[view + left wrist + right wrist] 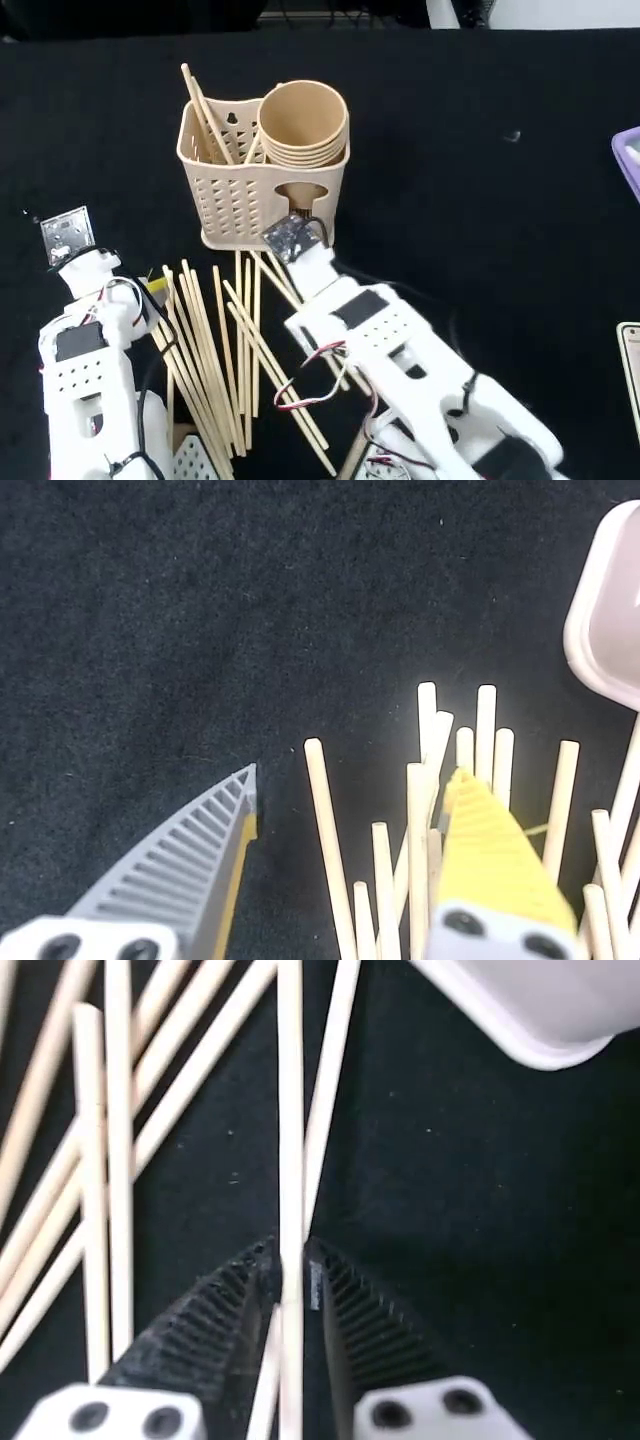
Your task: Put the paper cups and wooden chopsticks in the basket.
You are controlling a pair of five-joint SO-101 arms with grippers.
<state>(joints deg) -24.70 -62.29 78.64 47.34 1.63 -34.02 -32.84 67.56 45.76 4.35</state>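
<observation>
The basket sits toward the far side of the black surface. A stack of paper cups is nested in its right half, and a few upright chopsticks lean out of the left half. In front of it the loose chopsticks lie fanned across the surface between the two arms, many of their near ends in plain view.

Over to the right wrist view: the right pincer is clamped on a single chopstick, dark fingers tight against it on either side, the stick's near end lost behind them. From above, that pincer is tucked out of sight beneath the wrist's own board, just before the basket's front wall.

The left pincer stands wide apart, grey finger on one side and yellow finger over the chopstick ends. Whether the yellow finger touches them cannot be told.

A purple object is cut off at the right edge, too little showing to identify.
</observation>
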